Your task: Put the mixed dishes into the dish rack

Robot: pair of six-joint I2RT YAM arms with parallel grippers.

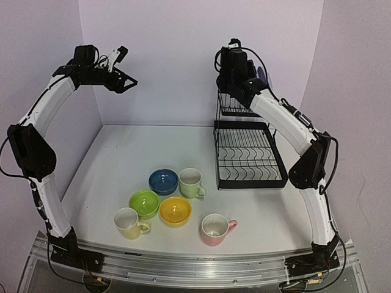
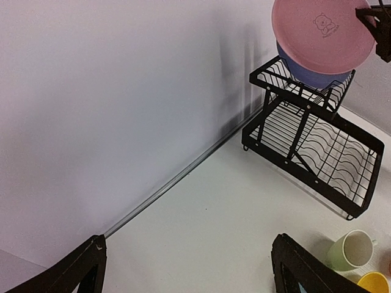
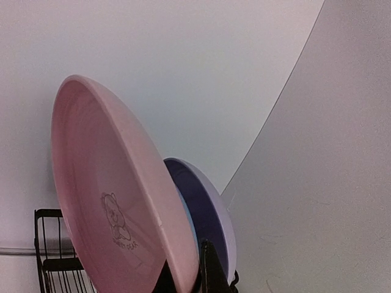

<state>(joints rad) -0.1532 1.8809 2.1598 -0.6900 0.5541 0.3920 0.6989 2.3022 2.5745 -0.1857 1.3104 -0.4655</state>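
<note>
Top external view: my white table [image 1: 122, 152] sits boxed in by pale lilac walls [image 1: 171, 55] at the back and both sides, with a metal rail [image 1: 195, 268] along the near edge where my bases are bolted. The dish rack [image 1: 249, 152] stands at 2 o'clock on the table, close to the back wall. Around 6 o'clock the loose pieces sit upright on the bare white surface. The dark blue bowl [image 1: 164, 181] has the pale green mug [image 1: 191, 182] just beside it at its 3 o'clock. The green bowl [image 1: 145, 202] and yellow bowl [image 1: 175, 210] lie close side by side nearer me. The yellow mug [image 1: 129, 223] is at the green bowl's 7 o'clock, and the pink mug [image 1: 215, 229] is at the yellow bowl's 4 o'clock.

My right gripper [image 3: 183, 278] is raised over the rack's upper shelf [image 2: 272, 73] and pinches the rim of the pink plate [image 3: 110, 201], which stands on edge with its bear drawing towards my wrist camera. The lilac plate [image 3: 211, 213] stands just behind it in the shelf. Whether the pink plate touches the wires I cannot tell.

My left gripper [image 2: 189, 265] hangs high at 10 o'clock, its fingers [image 2: 82, 268] spread wide with nothing between them, facing the rack across the table
</note>
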